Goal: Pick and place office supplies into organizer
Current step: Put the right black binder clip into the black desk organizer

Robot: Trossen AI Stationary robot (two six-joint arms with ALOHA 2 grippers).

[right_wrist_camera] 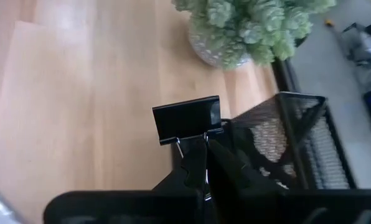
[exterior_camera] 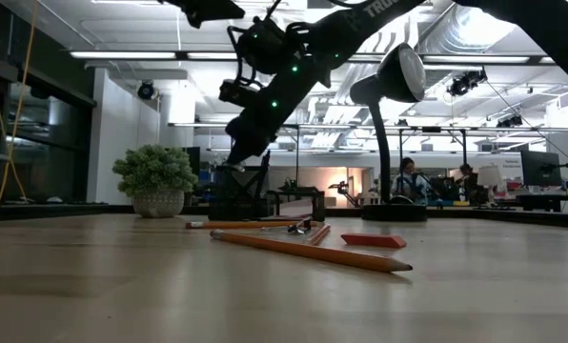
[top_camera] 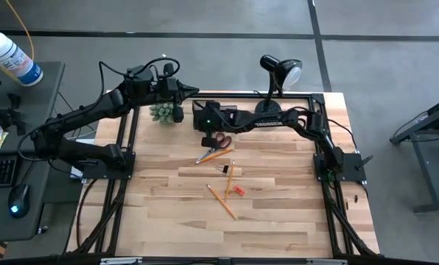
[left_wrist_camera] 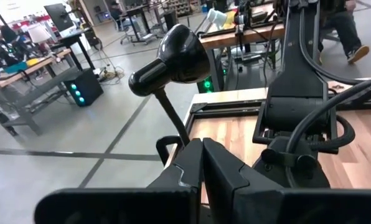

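**Right gripper clamped on a binder clip beside the mesh organizer**

The right gripper (right_wrist_camera: 201,163) has its fingers pressed together on the wire handles of a black binder clip (right_wrist_camera: 187,119), which hangs clear of the wood below it. Just beside the clip stands the black mesh organizer (right_wrist_camera: 291,140), its open top rim next to the fingers. In the high view the right gripper (top_camera: 205,121) sits at the far middle of the table, over the organizer (top_camera: 207,138).

The orange-handled scissors (top_camera: 221,140) lie just in front of the organizer, touching or nearly touching it. A pencil (top_camera: 214,154) lies just nearer, a small dark clip (top_camera: 223,169) nearer still, then a second pencil (top_camera: 229,175), a small red eraser (top_camera: 237,191) and a third pencil (top_camera: 222,202) in the middle of the table. The nearest quarter of the table (top_camera: 278,221) is bare wood.

The green plant (top_camera: 163,112) stands just left of the organizer, near the far left edge. The black desk lamp (top_camera: 277,81) stands at the far edge, right of the gripper.

The left gripper (left_wrist_camera: 201,163) has its fingers together, holding nothing, and waits above the far left corner (top_camera: 183,90), facing the lamp (left_wrist_camera: 173,56).
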